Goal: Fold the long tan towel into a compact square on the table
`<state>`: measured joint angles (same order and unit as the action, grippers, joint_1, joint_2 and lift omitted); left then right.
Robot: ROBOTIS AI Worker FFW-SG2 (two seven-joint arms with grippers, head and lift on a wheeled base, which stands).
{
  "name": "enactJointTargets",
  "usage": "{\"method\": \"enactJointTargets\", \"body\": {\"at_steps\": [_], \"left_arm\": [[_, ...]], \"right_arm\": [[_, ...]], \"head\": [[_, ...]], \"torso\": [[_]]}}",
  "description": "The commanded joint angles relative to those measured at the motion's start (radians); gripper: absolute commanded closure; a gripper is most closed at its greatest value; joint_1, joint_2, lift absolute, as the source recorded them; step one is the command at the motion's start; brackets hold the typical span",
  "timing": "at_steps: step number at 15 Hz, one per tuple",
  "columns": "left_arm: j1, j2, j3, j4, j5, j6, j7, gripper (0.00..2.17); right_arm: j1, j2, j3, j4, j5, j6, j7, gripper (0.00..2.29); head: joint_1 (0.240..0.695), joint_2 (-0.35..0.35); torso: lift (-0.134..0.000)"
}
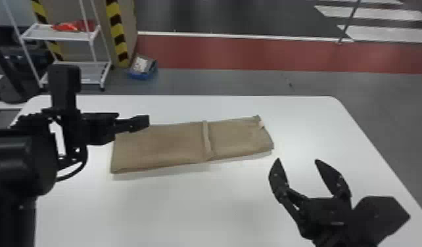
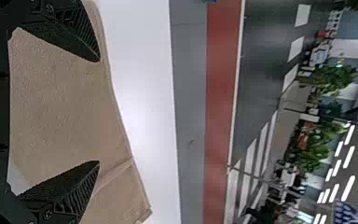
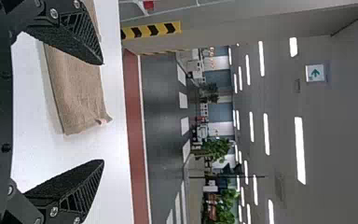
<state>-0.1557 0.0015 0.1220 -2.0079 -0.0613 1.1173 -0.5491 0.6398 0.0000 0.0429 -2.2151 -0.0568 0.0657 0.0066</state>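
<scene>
Long tan cloth towel (image 1: pixel 164 144) lies across the flat white table (image 1: pixel 220 210) in the head view; in the left wrist view the black two-fingered left gripper (image 2: pixel 99 111) gapes, while in the right wrist view the spread black right gripper (image 3: pixel 103 112) should pinch every layer, folding low.

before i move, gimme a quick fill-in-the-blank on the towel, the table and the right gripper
1. The tan towel lies on a table whose top is coloured ____.
2. The right gripper is not shut but ____.
3. In the head view, the small pale tag sits near the towel's ____ end, not its left one.

Missing words: white; open; right
</scene>
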Motion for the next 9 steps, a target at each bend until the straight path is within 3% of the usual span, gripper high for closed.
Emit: {"method": "enactJointTargets", "body": {"at_steps": [1, 5, 9], "left_arm": [[0.048, -0.004, 0.108, 0.003, 0.083, -0.182, 0.020, 0.12], [0.211, 0.048, 0.220, 0.043, 0.250, -0.624, 0.150, 0.12], [0.334, 0.060, 0.323, 0.043, 0.359, -0.784, 0.169, 0.12]], "right_arm": [[-0.097, 0.001, 0.003, 0.005, -0.061, 0.148, 0.029, 0.15], [-0.266, 0.001, 0.000, -0.006, -0.137, 0.449, 0.082, 0.15], [-0.442, 0.001, 0.002, 0.009, -0.204, 0.679, 0.084, 0.15]], "head": [[0.695, -0.028], [0.695, 0.101], [0.695, 0.217]], "torso": [[-0.123], [-0.123], [-0.123]]}}
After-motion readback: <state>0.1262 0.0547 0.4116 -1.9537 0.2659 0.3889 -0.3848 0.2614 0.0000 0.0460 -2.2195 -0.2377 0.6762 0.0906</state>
